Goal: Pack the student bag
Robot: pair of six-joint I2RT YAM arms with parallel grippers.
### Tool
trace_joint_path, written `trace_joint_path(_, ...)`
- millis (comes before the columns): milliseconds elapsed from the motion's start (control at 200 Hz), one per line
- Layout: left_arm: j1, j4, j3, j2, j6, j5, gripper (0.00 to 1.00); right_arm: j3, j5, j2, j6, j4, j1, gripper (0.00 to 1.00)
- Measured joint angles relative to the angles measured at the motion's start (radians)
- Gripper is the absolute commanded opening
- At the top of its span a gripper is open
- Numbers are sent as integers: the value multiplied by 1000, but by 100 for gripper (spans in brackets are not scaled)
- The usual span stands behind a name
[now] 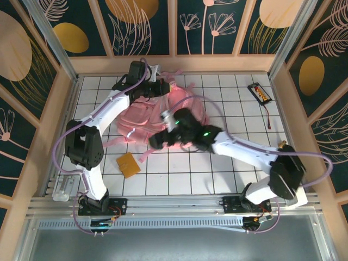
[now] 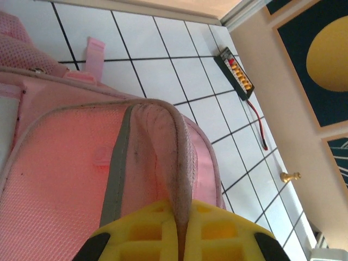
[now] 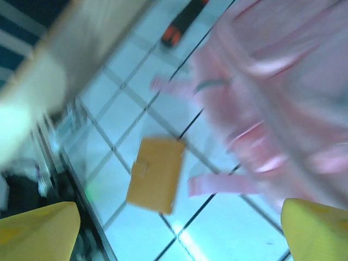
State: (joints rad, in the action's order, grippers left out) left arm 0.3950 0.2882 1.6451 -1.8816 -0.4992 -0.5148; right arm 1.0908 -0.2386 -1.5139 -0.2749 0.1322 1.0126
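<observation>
Count: one student bag [image 1: 155, 111], one flat tan case [image 1: 128, 165], one black device [image 1: 260, 93] with a row of orange pins and a red lead, one small brass piece [image 1: 283, 143], one clear plastic item [image 1: 64, 187] at the near left rim. All sit on the white gridded table [image 1: 217, 168].

Student bag: large, soft and pink, lying slumped at the table's centre toward the far side. My left wrist view shows its mesh-textured fabric [image 2: 60, 179], a grey strip running down one fold and a loose pink strap [image 2: 95, 51] on the tiles behind it. More pink straps trail off its near side, toward the tan case.

My left gripper [image 2: 182, 217] is clamped tight on a raised fold of the bag's rim; the fabric runs straight down between my yellow fingers [image 2: 141, 231]. From above, that gripper [image 1: 160, 87] sits at the bag's far edge.

My right gripper [image 3: 176, 234] stands wide apart with nothing in it. From above it hangs [image 1: 157, 140] at the bag's near edge.

Hard to read: the right wrist view is badly smeared, so the bag [image 3: 283, 81] shows there as pink streaks. My right arm covers part of the bag's near side from above. The black device [image 2: 236, 70] and brass piece [image 2: 290, 176] are too small to identify.
</observation>
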Motion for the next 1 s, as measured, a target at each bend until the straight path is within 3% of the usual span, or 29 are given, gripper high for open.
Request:
trace_joint_path(110,-6,0,46,-28,2,27,0,144,6,-232,101,70,119,99)
trace_joint_path(265,-16,-8,71,-49,2,66,0,570,17,-584,181,261,169,99)
trace_joint_path(355,-25,-7,76,-49,6,77,0,752,37,-710,201,357,184,99)
trace_joint_path(636,-51,-7,77,-49,34,85,0,828,163,-797,223,554,219,99)
trace_joint_path(1001,-54,-41,43,-47,36,86,0,904,284,-847,244,586,267,99)
